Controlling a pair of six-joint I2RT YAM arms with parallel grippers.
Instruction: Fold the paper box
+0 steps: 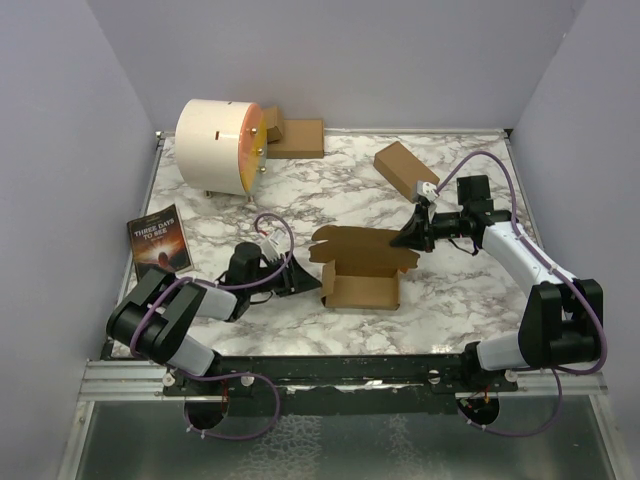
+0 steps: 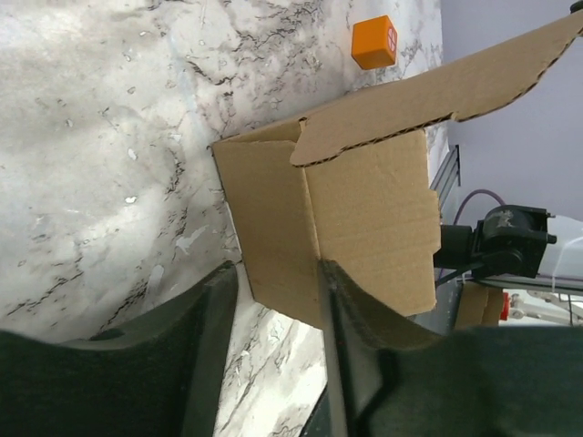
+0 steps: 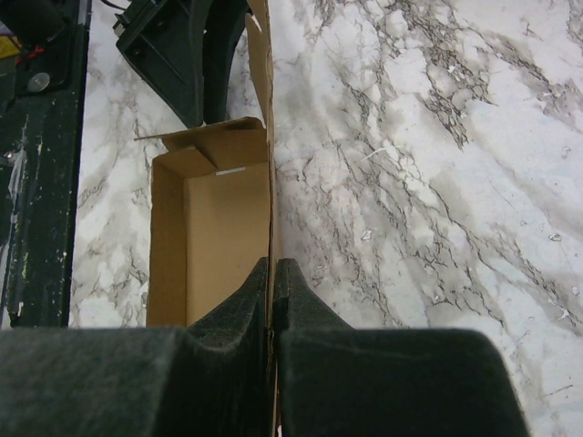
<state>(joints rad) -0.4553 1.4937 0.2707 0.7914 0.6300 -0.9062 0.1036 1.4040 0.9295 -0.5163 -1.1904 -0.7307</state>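
Your brown die-cut cardboard paper box (image 1: 358,290) sits on the white marbled desk (image 1: 460,290). It is well apart from the white cylindrical drum with the orange face (image 1: 215,145), on the drum's side toward the arm bases and off to its right. The tray part is already formed, and the lid flap stands open.

Your right gripper (image 3: 272,264) has its jaws pressed together on the free edge of that flap, at the box end farthest from the drum. I judge this is meant to hold the lid up and stop the box from sliding. Your left gripper (image 2: 276,270) is at the end nearer the drum. Its jaws are apart and straddle the corner of the end wall without visibly pinching it, probably placed to steady or tuck that wall.

The overhead view shows both arms bracketing the box, and their jaws. Only the right wrist view shows the flap edge-on between closed pads. Only the left wrist view shows the gap between those jaws and the flap's perforated edge overhanging.
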